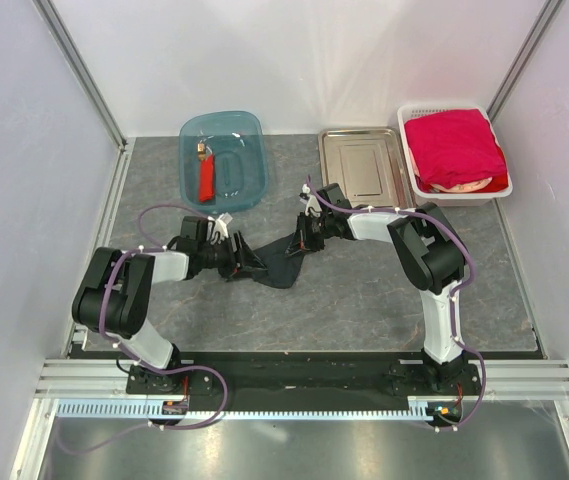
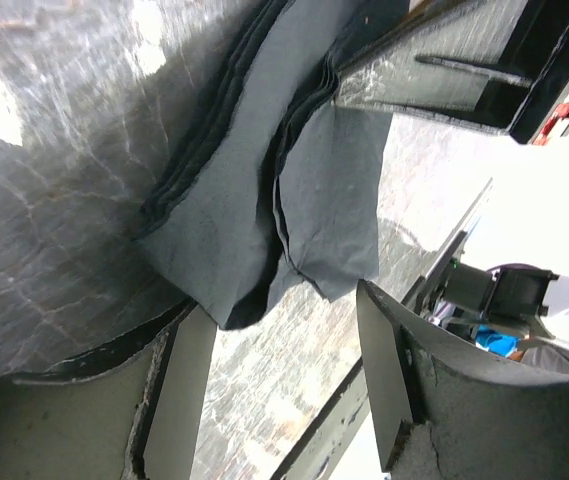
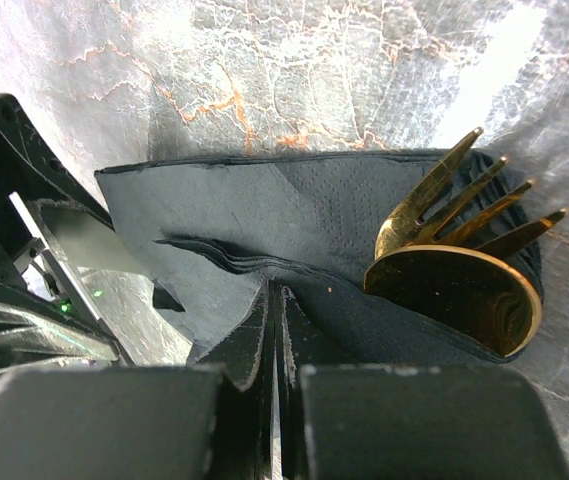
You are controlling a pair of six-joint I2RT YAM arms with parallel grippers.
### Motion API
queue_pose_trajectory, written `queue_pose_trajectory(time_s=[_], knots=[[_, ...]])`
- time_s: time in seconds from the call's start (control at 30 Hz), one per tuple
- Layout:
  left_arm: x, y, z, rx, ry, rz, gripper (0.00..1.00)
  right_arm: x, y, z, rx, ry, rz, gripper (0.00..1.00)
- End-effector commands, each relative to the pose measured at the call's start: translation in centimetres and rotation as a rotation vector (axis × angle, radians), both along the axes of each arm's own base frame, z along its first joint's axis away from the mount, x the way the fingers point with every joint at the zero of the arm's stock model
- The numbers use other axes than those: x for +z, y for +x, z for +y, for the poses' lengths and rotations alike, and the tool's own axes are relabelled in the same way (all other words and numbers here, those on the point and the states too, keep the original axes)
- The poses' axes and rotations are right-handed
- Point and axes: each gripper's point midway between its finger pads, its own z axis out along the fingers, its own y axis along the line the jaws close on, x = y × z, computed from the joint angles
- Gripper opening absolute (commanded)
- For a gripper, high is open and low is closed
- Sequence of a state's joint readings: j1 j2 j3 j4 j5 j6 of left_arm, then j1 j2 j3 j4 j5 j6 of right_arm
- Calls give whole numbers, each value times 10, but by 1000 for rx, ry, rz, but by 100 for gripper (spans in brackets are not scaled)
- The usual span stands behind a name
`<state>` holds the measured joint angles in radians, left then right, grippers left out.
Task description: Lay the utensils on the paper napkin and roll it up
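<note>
On the desk (image 1: pixel 364 290), the right gripper (image 3: pixel 276 300) is pinched together on the black paper napkin (image 3: pixel 294 215), likely to keep the gold fork (image 3: pixel 444 195) and spoon (image 3: pixel 459 290) wrapped inside. The left gripper (image 2: pixel 282 325) stands apart astride the napkin's other end.

Blue tub (image 1: pixel 244 150) with red tool (image 1: pixel 205 180) sits beyond the left claw (image 1: pixel 248 262); steel tray (image 1: pixel 364 160) and basket (image 1: pixel 459 198) of red cloth (image 1: pixel 454 145) lie beyond the right claw (image 1: pixel 303 240).

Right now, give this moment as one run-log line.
left gripper open, straddling napkin corner | right gripper shut on napkin fold | utensils on napkin
</note>
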<state>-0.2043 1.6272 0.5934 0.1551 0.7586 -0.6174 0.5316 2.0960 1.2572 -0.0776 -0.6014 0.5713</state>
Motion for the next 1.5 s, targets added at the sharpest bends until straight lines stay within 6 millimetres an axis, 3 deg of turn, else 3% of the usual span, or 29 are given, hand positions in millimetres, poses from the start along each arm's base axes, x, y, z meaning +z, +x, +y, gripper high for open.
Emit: queue_pose_trajectory(time_s=[0.0, 0.13, 0.3, 0.4, 0.57, 0.7, 0.83, 1.07, 1.23, 1.47], knots=[[7, 34, 4, 87, 21, -88, 65, -57, -18, -33, -16, -184, 67, 0], [8, 51, 3, 102, 27, -107, 63, -56, -17, -32, -16, -182, 64, 0], [5, 49, 3, 95, 26, -102, 56, -57, -18, -33, -17, -179, 69, 0], [7, 41, 4, 79, 30, -106, 47, -57, -20, -33, -15, -178, 70, 0], [12, 27, 7, 45, 52, -124, 23, -56, -31, -31, -4, -179, 77, 0], [20, 18, 3, 4, 28, -121, 13, -57, -43, -29, 1, -180, 95, 0], [30, 15, -14, -40, -35, -92, 7, -58, -45, -26, 1, -186, 94, 0], [49, 13, -62, -119, -107, -140, 6, -58, -43, -27, -11, -197, 92, 0], [32, 8, -80, -133, -80, -111, 6, -58, -43, -27, -12, -198, 92, 0], [-13, 6, -67, -91, 46, -20, 6, -53, -42, -24, -7, -186, 82, 0]])
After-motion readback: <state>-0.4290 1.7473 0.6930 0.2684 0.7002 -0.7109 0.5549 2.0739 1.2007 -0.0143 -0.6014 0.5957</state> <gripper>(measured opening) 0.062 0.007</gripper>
